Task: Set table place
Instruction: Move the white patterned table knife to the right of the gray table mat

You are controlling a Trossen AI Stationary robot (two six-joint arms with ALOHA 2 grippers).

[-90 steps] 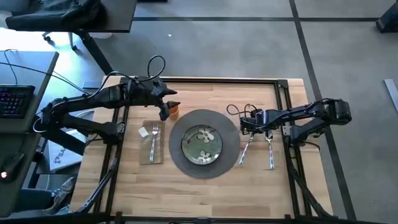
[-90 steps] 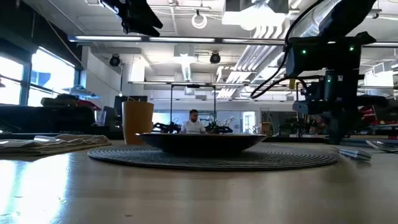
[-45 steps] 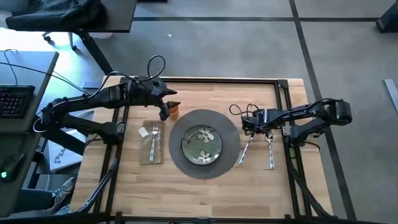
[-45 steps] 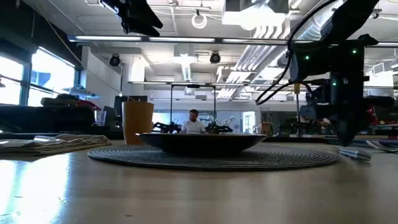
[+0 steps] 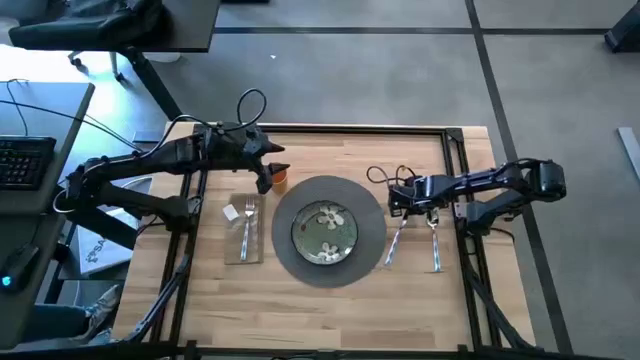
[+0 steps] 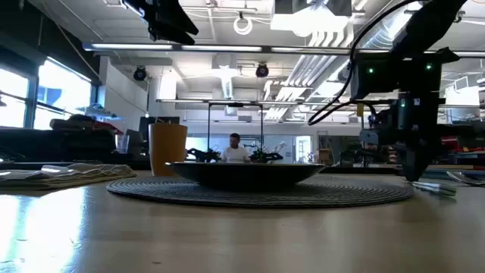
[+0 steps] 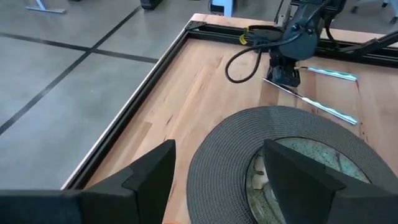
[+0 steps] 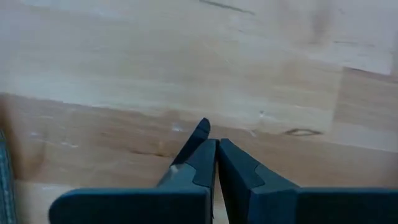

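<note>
The left gripper is held high over the table (image 5: 330,310), the right one low: left gripper (image 5: 266,181) jaws wide beside the cup (image 5: 279,178), right gripper (image 5: 398,206) jaws pressed together beside the knife (image 5: 393,240).

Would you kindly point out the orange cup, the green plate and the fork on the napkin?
orange cup (image 5: 279,178): high view, on its visible rim beside the left pincer.
green plate (image 5: 325,232): high view, on its flowered centre.
fork (image 5: 247,226): high view, on its handle, over the napkin.

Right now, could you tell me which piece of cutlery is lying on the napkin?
The fork lies on the beige napkin, left of the placemat; the other two pieces lie on bare table at its right.
</note>
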